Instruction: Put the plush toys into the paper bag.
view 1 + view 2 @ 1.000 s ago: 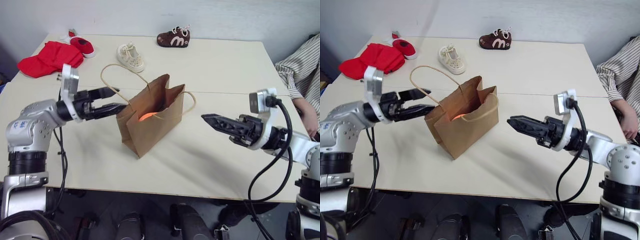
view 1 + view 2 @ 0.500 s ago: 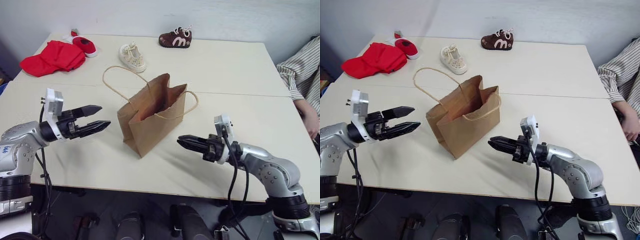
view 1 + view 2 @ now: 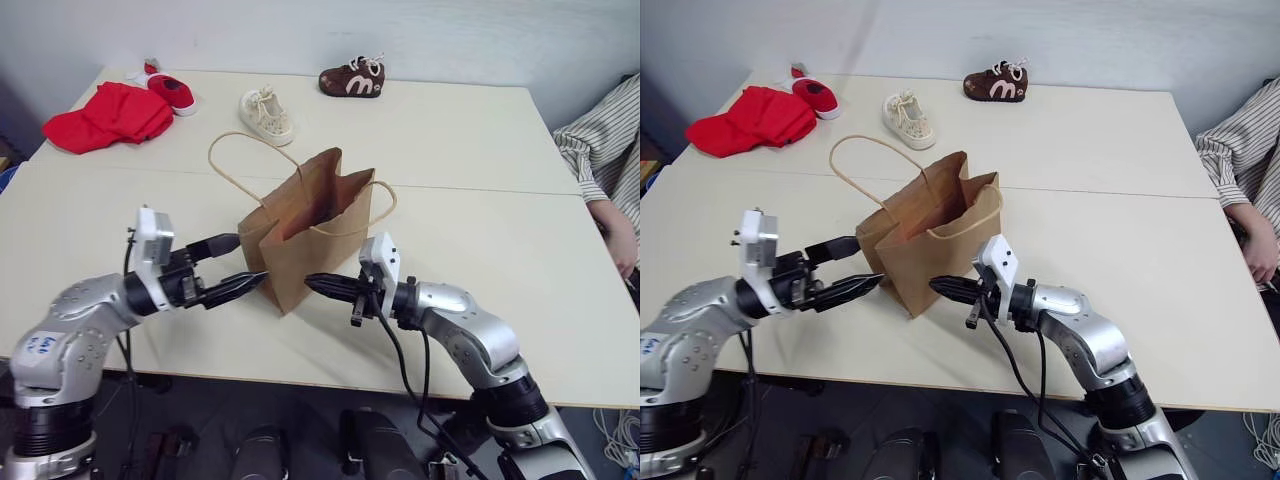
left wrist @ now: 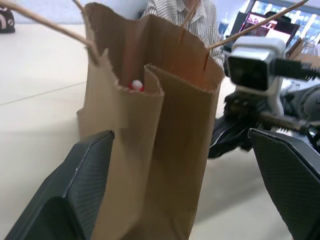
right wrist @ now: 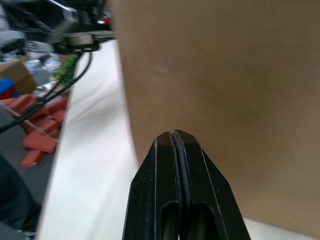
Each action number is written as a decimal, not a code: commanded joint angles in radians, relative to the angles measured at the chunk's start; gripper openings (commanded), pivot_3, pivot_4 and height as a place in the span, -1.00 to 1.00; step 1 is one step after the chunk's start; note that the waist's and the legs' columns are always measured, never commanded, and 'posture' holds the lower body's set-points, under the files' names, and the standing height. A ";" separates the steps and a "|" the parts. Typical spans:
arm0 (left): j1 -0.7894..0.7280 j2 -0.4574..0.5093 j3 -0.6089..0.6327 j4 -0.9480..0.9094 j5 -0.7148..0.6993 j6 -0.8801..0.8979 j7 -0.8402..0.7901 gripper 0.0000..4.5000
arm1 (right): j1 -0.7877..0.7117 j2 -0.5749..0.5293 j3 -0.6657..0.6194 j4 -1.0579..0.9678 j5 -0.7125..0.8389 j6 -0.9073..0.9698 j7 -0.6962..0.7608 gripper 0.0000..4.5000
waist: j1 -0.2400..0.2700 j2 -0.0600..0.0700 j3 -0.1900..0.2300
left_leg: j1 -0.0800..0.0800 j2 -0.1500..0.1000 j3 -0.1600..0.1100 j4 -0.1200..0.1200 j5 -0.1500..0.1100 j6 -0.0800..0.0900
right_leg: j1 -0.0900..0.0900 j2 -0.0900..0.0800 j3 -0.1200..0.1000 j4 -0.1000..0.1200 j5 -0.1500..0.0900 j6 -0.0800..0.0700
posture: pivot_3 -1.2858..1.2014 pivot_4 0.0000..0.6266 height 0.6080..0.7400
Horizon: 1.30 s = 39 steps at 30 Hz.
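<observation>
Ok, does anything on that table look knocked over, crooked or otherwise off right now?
Nothing spilled or damaged. The paper bag stands upright, though turned corner-on to the table edge, one cord handle arching out toward the cream shoe. The red cloth lies crumpled at the far corner beside a red shoe; the brown shoe sits apart.

Even, bright light; soft shadows

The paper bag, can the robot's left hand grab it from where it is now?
Probably yes. The left gripper is open, and its fingertips sit right at the near corner of the paper bag with nothing between them. The shut right gripper points at the same corner from the other side, so it could crowd things.
</observation>
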 commanded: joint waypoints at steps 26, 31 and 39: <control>-0.241 0.019 -0.148 0.286 0.073 -0.175 -0.293 -0.99 | 0.239 -0.253 -0.299 -0.297 0.183 0.112 0.132 -1.00 | 0.004 0.000 0.000 | 0.000 0.000 0.000 0.001 0.000 0.000 | 0.000 0.000 -0.001 0.001 0.000 0.000 | 0.03 -0.52 1.00; -0.300 0.133 -0.257 0.341 0.078 -0.153 -0.591 -0.99 | 0.463 -0.450 -0.584 -0.272 0.190 -0.014 0.306 -1.00 | 0.008 0.000 0.000 | 0.001 -0.002 0.001 0.000 0.000 0.001 | 0.002 0.001 -0.001 -0.002 0.000 0.000 | 0.03 -0.52 1.00; -0.361 0.095 -0.340 0.511 0.230 -0.368 -0.683 -0.99 | 0.544 -0.445 -0.687 -0.152 0.149 -0.193 0.373 -1.00 | 0.006 0.000 0.000 | 0.007 -0.002 0.000 0.001 0.000 0.002 | 0.009 0.003 0.001 -0.003 0.001 0.002 | 0.03 -0.52 1.00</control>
